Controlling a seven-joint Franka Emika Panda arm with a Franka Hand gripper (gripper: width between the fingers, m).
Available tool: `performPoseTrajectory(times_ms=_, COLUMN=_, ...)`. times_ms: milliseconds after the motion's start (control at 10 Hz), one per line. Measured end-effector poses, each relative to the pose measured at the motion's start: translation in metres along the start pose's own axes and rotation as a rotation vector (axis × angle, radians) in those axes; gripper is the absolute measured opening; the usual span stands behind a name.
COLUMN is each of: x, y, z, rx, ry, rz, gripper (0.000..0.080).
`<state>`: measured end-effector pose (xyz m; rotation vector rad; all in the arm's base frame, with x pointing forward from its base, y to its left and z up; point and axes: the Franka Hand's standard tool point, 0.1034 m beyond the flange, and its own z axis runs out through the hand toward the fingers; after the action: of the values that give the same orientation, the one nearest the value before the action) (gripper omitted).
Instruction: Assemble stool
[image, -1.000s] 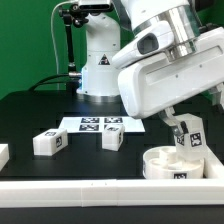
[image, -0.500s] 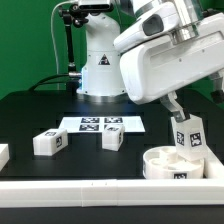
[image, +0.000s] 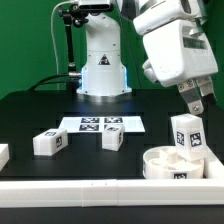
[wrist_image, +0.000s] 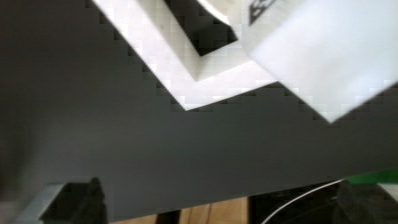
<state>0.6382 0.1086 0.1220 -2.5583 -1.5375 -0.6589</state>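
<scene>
The gripper (image: 197, 101) hangs with its jaws spread wide and nothing between them. The upright leg (image: 186, 133) stands just below it, at about 6 to 7 o'clock in the exterior view, and appears clear of the fingers. That leg is planted on the round seat (image: 172, 166), which sits at the near end of the table (image: 30, 112), towards 5 o'clock in that view.

From the seat, a second leg (image: 113, 139) lies at about 10 o'clock and a third leg (image: 50, 142) further out at 9 o'clock. Both are well apart from the seat, with bare dark surface between them. The marker board (image: 103, 125) lies flat just behind those two. A white rail (image: 80, 190) closes the table's near edge, right beside the seat.

Another white piece (image: 3, 155) is cut off by the exterior view's left border — too little shows to name it. The arm's bulk hides the gripper's upper part. In the wrist view two dark fingertips are visible over the black table. The white shapes (wrist_image: 311, 70) beyond them are blurred, and I cannot tell which parts they are.
</scene>
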Motion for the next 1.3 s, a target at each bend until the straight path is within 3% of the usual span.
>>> performPoseTrajectory(times_ms=400, x=-0.002, y=0.001, z=0.000, rx=-0.003, ry=-0.005, rz=-0.217, gripper=0.0649)
performPoseTrajectory(times_ms=600, x=-0.001, y=0.004, z=-0.003, rx=-0.063, ry=-0.006, rz=-0.568, gripper=0.0649)
performPoseTrajectory(times_ms=800, x=0.013, y=-0.005, z=-0.003, rx=-0.089, ry=-0.018, rz=-0.827, gripper=0.0649)
performPoseTrajectory(times_ms=1300, x=0.010, y=-0.005, z=-0.003, rx=-0.091, ry=-0.041, rz=-1.076, gripper=0.0649)
